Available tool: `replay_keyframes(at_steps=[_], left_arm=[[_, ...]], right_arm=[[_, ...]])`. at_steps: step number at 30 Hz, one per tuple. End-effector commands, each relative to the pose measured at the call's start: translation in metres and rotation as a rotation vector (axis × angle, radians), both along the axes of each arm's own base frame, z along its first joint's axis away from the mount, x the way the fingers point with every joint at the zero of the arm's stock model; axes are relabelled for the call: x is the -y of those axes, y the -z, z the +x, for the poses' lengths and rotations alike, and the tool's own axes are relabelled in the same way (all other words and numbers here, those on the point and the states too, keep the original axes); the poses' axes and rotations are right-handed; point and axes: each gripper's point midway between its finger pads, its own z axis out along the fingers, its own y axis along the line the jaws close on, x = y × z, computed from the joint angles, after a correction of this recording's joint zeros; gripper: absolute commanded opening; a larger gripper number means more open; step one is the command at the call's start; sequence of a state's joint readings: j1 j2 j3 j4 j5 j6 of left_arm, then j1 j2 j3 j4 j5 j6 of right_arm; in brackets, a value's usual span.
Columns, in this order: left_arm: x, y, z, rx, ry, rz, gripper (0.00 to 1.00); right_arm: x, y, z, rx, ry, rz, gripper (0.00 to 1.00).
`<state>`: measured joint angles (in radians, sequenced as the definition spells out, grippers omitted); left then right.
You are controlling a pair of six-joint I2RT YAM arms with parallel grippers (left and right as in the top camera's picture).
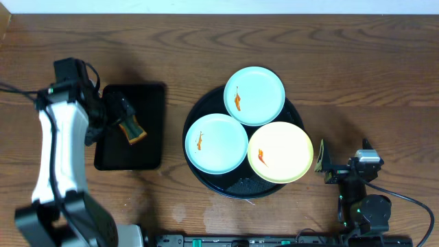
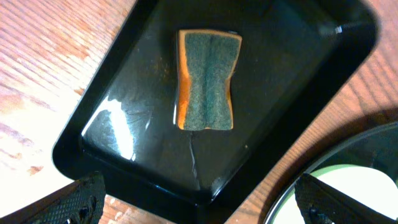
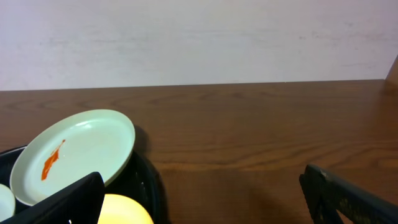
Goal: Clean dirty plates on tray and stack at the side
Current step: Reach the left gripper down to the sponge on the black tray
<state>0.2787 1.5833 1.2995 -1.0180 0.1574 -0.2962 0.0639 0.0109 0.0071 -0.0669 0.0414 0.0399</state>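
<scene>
All 3 dirty plates (image 1: pixel 254 96) sit smeared on the tray (image 1: pixel 236 185), none stacked on the worktop (image 1: pixel 343 62). Sponge (image 2: pixel 207 79) untouched; left pincer (image 2: pixel 199 202) and right pincer (image 3: pixel 205 199) both spread wide, empty.

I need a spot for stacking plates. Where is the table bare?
Widest free patch: tabletop right of the round tray, beyond the right tool. A strip also runs along the far edge. The gap between round tray and rectangular tray is narrow. The round tray is crowded with two mint plates and a yellow plate.
</scene>
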Motion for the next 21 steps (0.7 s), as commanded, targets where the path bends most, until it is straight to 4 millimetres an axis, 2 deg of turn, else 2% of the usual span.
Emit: replay_keyframes(at_steps=[1, 11, 17, 21], left_arm=[[-0.004, 0.008, 0.018, -0.035, -0.011, -0.020, 0.98], [-0.002, 0.073, 0.031, -0.160, -0.003, -0.059, 0.98], [0.006, 0.094, 0.039, -0.180, 0.027, -0.058, 0.99], [-0.003, 0.099, 0.042, -0.180, 0.033, 0.020, 0.87]], right_arm=[[0.002, 0.001, 0.000, 0.000, 0.010, -0.012, 0.99], [0.002, 0.001, 0.000, 0.000, 0.010, -0.012, 0.99], [0.002, 0.001, 0.000, 0.000, 0.010, -0.012, 0.99], [0.002, 0.001, 0.000, 0.000, 0.010, -0.012, 0.99]])
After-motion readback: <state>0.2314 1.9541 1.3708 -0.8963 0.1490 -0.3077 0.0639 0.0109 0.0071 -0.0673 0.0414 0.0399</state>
